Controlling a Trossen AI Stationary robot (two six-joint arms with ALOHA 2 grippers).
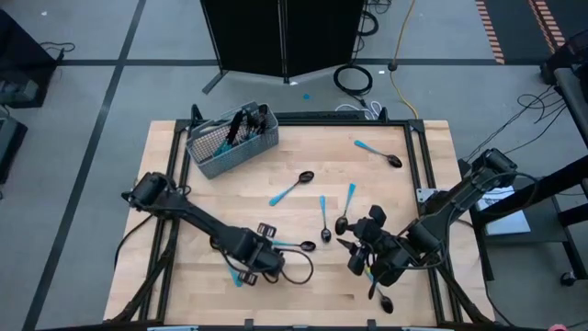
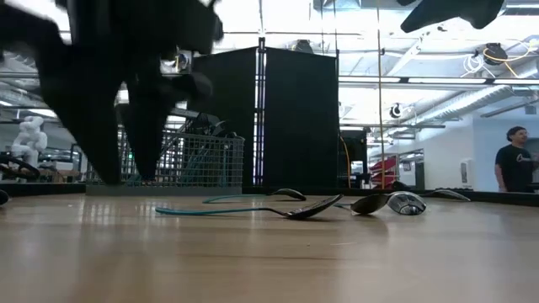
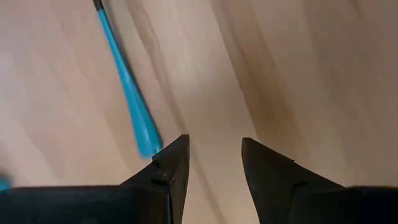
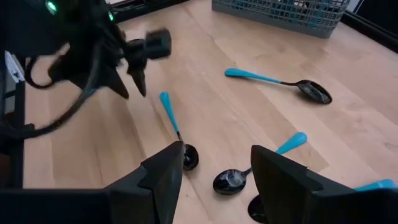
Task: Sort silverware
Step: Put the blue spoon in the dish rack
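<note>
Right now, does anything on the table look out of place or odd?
Several spoons lie loose at mixed angles across the table, outside the basket; one sits apart toward the far right. Nothing looks damaged.

The pale wooden surface (image 1: 220, 193) carried a grey wire basket (image 1: 231, 140) near its far left corner. Blue-handled spoons lay scattered flat on it: one (image 1: 378, 153) toward the far right, one (image 1: 292, 188) just beyond the middle, two (image 1: 324, 221) side by side nearer the right, another (image 1: 296, 245) near the front.
</note>
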